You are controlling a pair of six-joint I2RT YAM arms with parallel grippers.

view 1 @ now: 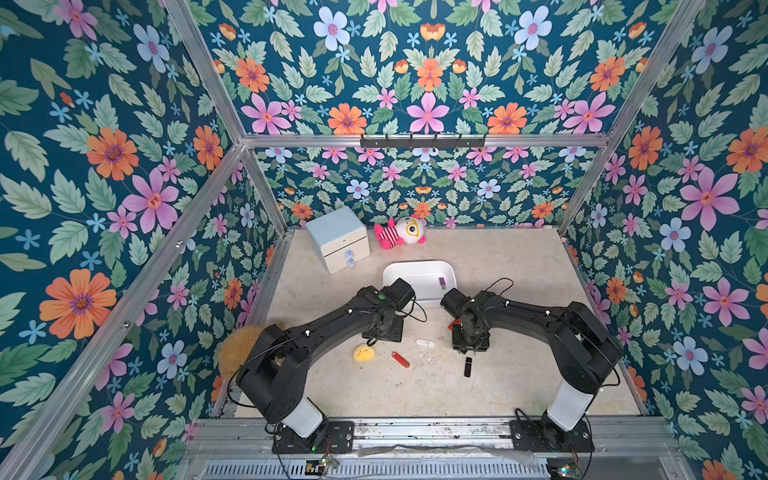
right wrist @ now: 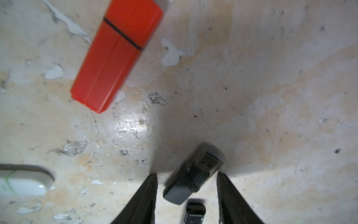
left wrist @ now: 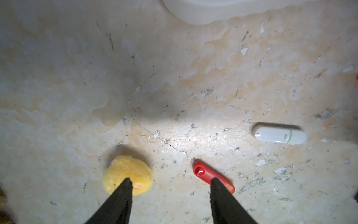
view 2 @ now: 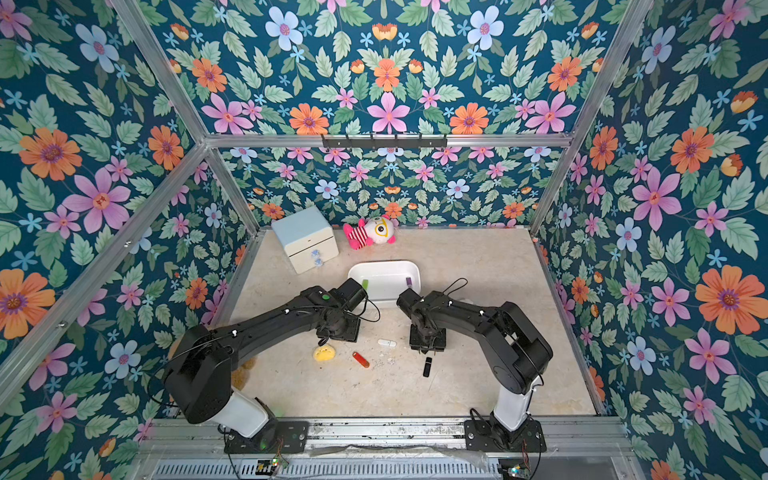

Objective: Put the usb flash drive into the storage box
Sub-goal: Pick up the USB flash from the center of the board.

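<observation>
We are at the pickup. The right jaws stand part open astride the black drive (right wrist: 193, 176), which lies askew between them on the bench (right wrist: 271, 97), not yet gripped. Next we must close squarely, lift, and carry it to the box (view 1: 417, 263), well ahead. Another black drive lies just this side of it and may get pinched. The left jaws hang part open and empty, above a plush (left wrist: 126, 174) and a red drive (left wrist: 205, 173).
</observation>
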